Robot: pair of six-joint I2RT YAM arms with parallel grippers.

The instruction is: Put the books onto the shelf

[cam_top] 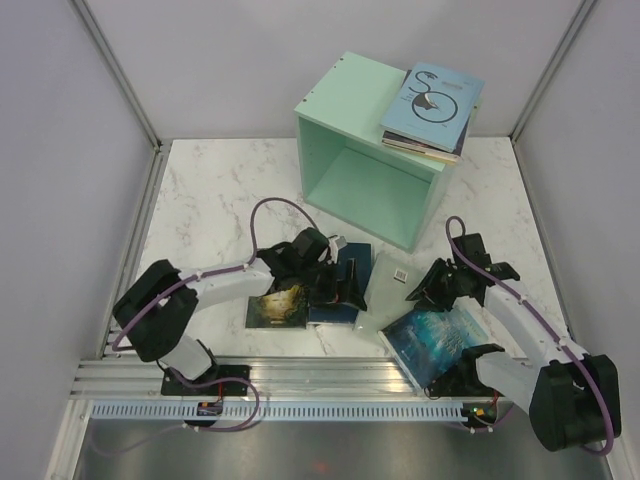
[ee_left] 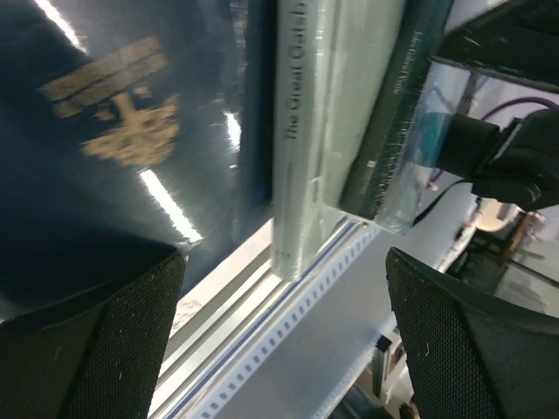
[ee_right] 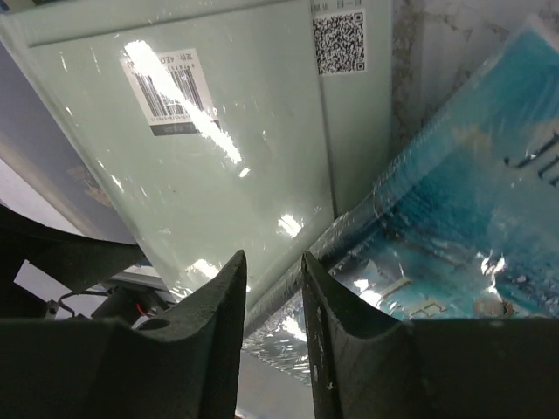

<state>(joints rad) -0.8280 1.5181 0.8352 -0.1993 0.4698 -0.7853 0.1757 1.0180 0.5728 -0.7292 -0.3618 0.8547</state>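
Observation:
The mint-green shelf (cam_top: pixel 345 115) stands at the back with a stack of books (cam_top: pixel 433 108) on its top. On the table lie a green-gold book (cam_top: pixel 278 308), a navy book (cam_top: pixel 345 262), a pale mint book (cam_top: pixel 392 272) and an icy blue book (cam_top: pixel 432 340), which is tilted. My left gripper (cam_top: pixel 335 287) hangs wide open over the navy book (ee_left: pixel 122 122), beside the pale mint book's spine (ee_left: pixel 301 131). My right gripper (ee_right: pixel 272 292) has its jaws narrowly apart over the wrapped edge of the icy blue book (ee_right: pixel 463 209), where that edge overlaps the pale mint book (ee_right: pixel 218 148).
An aluminium rail (cam_top: pixel 300 378) runs along the near table edge, just below the books. White walls and corner posts close in the marble table (cam_top: pixel 215 200) on three sides. The shelf's open face points toward the arms.

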